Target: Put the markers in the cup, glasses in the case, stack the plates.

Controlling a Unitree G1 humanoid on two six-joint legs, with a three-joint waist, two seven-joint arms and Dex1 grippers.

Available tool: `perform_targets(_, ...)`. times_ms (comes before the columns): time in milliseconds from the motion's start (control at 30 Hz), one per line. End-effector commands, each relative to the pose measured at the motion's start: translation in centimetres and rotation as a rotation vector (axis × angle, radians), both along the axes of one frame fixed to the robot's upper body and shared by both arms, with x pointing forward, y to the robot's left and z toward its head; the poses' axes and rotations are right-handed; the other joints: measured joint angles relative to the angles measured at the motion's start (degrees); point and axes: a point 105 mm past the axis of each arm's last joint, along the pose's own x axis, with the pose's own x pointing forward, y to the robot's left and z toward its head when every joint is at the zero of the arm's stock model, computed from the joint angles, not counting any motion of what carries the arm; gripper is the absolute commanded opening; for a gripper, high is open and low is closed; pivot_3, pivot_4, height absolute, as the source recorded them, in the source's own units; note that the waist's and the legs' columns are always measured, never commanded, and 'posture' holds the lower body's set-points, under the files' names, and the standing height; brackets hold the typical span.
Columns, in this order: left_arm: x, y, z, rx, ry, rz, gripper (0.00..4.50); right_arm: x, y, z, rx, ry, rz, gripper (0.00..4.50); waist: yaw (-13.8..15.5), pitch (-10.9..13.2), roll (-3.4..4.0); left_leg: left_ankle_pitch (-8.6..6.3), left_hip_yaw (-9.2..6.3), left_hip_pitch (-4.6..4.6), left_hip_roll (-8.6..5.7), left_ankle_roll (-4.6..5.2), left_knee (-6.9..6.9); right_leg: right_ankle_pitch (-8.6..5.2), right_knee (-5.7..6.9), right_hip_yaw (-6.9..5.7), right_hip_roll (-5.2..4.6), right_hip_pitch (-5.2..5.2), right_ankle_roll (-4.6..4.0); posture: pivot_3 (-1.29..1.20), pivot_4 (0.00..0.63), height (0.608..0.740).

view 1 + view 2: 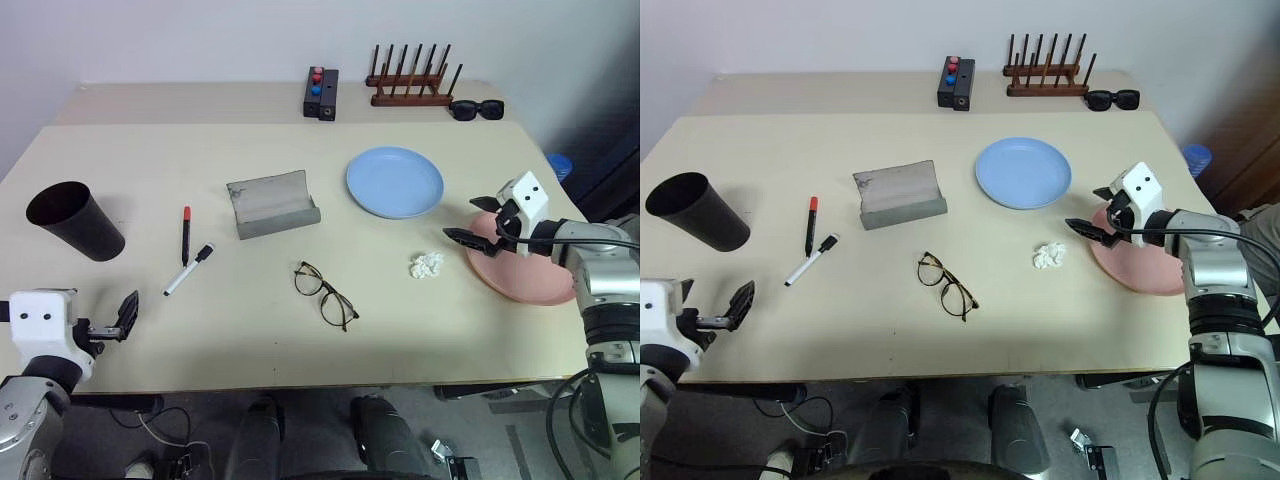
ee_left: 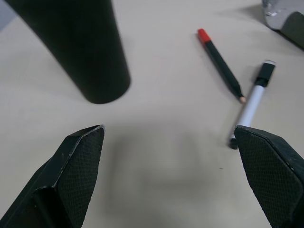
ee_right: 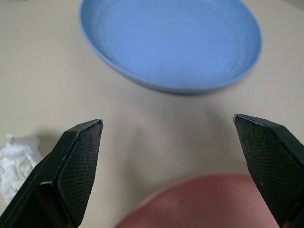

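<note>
The glasses (image 1: 326, 294) lie folded on the table (image 1: 140, 160), just in front of the grey case (image 1: 272, 204), which stands open. Left of the case lie the two markers, the red-capped one (image 1: 186, 234) and the white one (image 1: 188, 269), close together with the red-capped one's near end almost meeting the white one's middle. Further left of the case, the black cup (image 1: 74, 220) stands upright. Right of the case sits the blue plate (image 1: 394, 181), and past that the pink plate (image 1: 520, 268), near the table's right edge. The right gripper (image 1: 478, 222) hangs over the pink plate's back left rim, pointing toward the case, its fingers spread wide and holding nothing. The left gripper (image 1: 122, 316) is low by the front edge, far left of the case, also spread wide and empty. The right wrist view shows the gap between the two plates. A crumpled white paper (image 1: 427, 265) lies beside the pink plate. There is lots of bare table in front of the case.
</note>
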Motion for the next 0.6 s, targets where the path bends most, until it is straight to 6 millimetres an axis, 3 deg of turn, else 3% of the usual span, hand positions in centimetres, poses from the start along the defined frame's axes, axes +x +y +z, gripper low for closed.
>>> perform_targets(33,0.0,0.0,0.7,0.029,-0.031,0.005,4.47,0.1,0.2,1.9,0.01,-0.08,0.008,4.5,-0.1,0.0,0.0,0.0,0.0,0.0,0.0,0.0,0.0,0.0,0.01,0.0,0.0,0.0,0.0,0.0,0.15,0.74)
perform_targets(333,-0.1,0.0,0.9,0.032,-0.039,0.01,4.47,0.2,1.7,1.9,0.025,-0.095,0.05,4.5,0.1,0.0,0.0,0.0,0.0,0.01,0.01,0.0,0.0,0.01,0.02,0.0,0.01,0.02,0.02,0.0,0.15,0.74)
perform_targets(600,1.4,-0.7,2.1,-0.062,-0.115,0.027,4.47,0.0,7.0,2.7,0.08,-0.131,0.17,4.5,0.1,0.0,0.0,0.01,-0.03,0.01,0.01,0.0,0.01,0.03,0.04,0.0,0.02,0.03,0.06,0.0,0.15,0.74)
